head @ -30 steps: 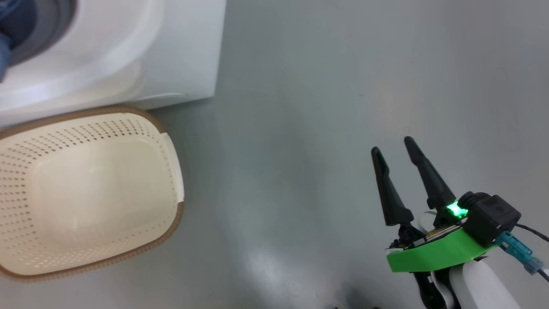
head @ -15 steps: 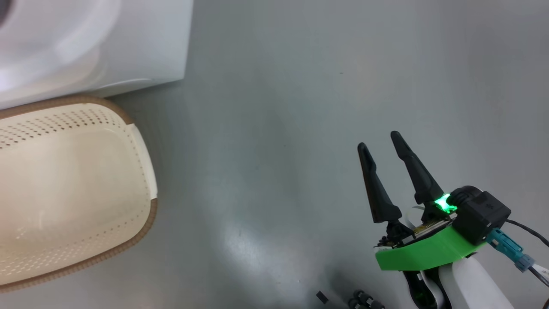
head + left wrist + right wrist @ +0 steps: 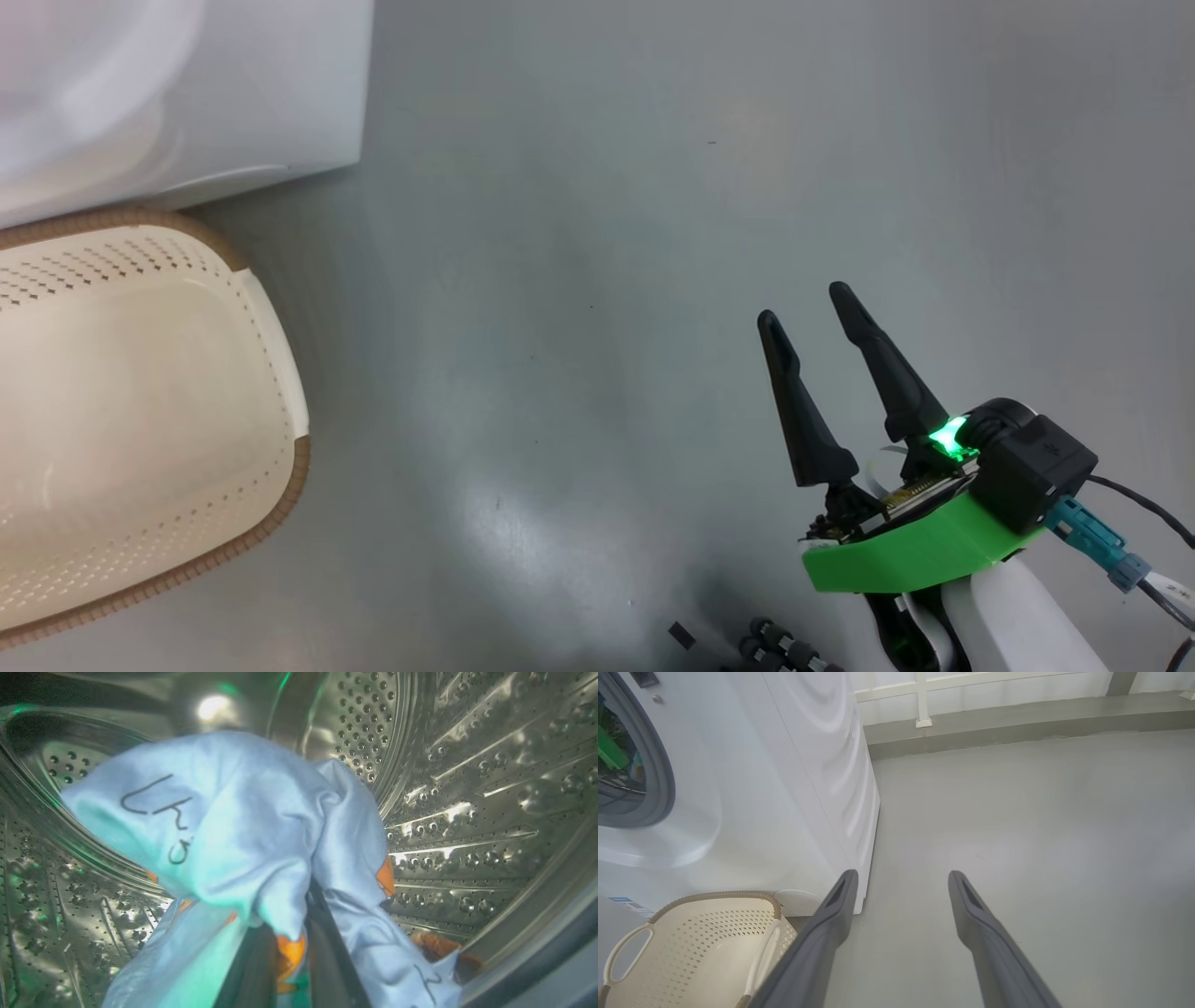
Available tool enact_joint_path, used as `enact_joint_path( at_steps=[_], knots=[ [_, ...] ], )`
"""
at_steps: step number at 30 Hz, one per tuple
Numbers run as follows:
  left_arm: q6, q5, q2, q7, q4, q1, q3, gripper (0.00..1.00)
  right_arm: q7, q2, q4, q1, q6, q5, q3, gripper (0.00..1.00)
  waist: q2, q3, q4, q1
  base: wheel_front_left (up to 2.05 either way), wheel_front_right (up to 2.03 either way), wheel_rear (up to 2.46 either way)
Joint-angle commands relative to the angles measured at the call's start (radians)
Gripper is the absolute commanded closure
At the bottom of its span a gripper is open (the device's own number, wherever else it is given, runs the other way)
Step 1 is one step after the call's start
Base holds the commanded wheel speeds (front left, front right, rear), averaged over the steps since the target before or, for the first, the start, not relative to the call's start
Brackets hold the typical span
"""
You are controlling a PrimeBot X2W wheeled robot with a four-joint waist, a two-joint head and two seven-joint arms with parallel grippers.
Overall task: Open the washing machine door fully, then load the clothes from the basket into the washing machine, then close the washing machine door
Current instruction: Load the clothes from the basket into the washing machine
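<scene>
Left wrist view looks into the drum, where the left claw is clamped on the clothes. Blue cloth bunches over and ahead of its fingers and trails back along them on both sides, so its length runs with the claw. I cannot tell whether this is one garment or both. The drum wall curves close on the right and below, and open room lies ahead, deeper in. I judge the next move is to let go here and draw straight back.

The basket stands empty just beside the washer. The right claw, fingers apart and holding nothing, hangs over bare floor, well apart from both, with free room around it.
</scene>
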Motion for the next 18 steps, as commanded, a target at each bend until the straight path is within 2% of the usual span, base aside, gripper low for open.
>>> enact_joint_path(
  at_steps=[1, 2, 3, 4, 6, 7, 8, 9, 18],
  knots=[
    [-0.002, 0.015, 0.045, -0.006, -0.012, 0.016, 0.019, 1.0, -0.008, -0.002, -0.023, 0.0, 0.007, -0.001, 0.02, 0.0, -0.0001, 0.0, 0.001, 0.0, 0.0, 0.0, 0.0],
    [-0.004, 0.021, 0.044, -0.006, -0.003, 0.017, 0.019, 0.98, -0.008, -0.002, -0.023, 0.0, 0.007, -0.001, 0.02, 0.0, -0.0001, -0.001, 0.001, 0.0, 0.0, 0.0, 0.0],
    [-0.006, 0.027, 0.044, -0.006, 0.004, 0.016, 0.02, 0.89, -0.008, -0.001, -0.023, 0.0, 0.007, -0.002, 0.02, 0.0, -0.0001, -0.002, 0.002, 0.0, 0.0, 0.0, 0.0],
    [-0.007, 0.031, 0.043, -0.006, 0.012, 0.014, 0.022, 0.76, -0.008, -0.001, -0.023, 0.001, 0.007, -0.002, 0.019, 0.0, -0.0001, -0.003, 0.003, 0.0, 0.0, 0.0, 0.0],
    [-0.013, 0.041, 0.04, -0.006, 0.041, 0.011, 0.016, 0.45, -0.008, -0.001, -0.022, 0.002, 0.007, -0.003, 0.016, 0.0, -0.0001, -0.008, 0.008, 0.0, 0.0, 0.0, 0.0],
    [-0.018, 0.046, 0.038, -0.006, 0.059, 0.009, 0.009, 0.12, -0.008, -0.001, -0.021, 0.002, 0.007, -0.003, 0.015, 0.0, -0.0001, -0.011, 0.011, 0.0, 0.0, 0.0, 0.0],
    [-0.022, 0.047, 0.034, -0.006, 0.081, 0.005, 0.003, 0.12, -0.008, -0.002, -0.02, 0.002, 0.007, -0.003, 0.014, 0.0, -0.0001, -0.015, 0.013, 0.0, 0.0, 0.0, 0.0],
    [-0.026, 0.049, 0.031, -0.006, 0.105, 0.001, -0.005, 0.0, -0.008, -0.004, -0.018, 0.002, 0.007, -0.003, 0.014, 0.0, -0.0001, -0.02, 0.017, 0.0, 0.0, 0.0, 0.0],
    [-0.044, 0.036, 0.0, -0.006, 0.263, -0.058, -0.055, 0.0, -0.008, -0.012, -0.013, 0.001, 0.007, -0.002, 0.016, 0.0, -0.0001, -0.053, 0.037, 0.0, 0.0, 0.0, 0.0]
  ],
)
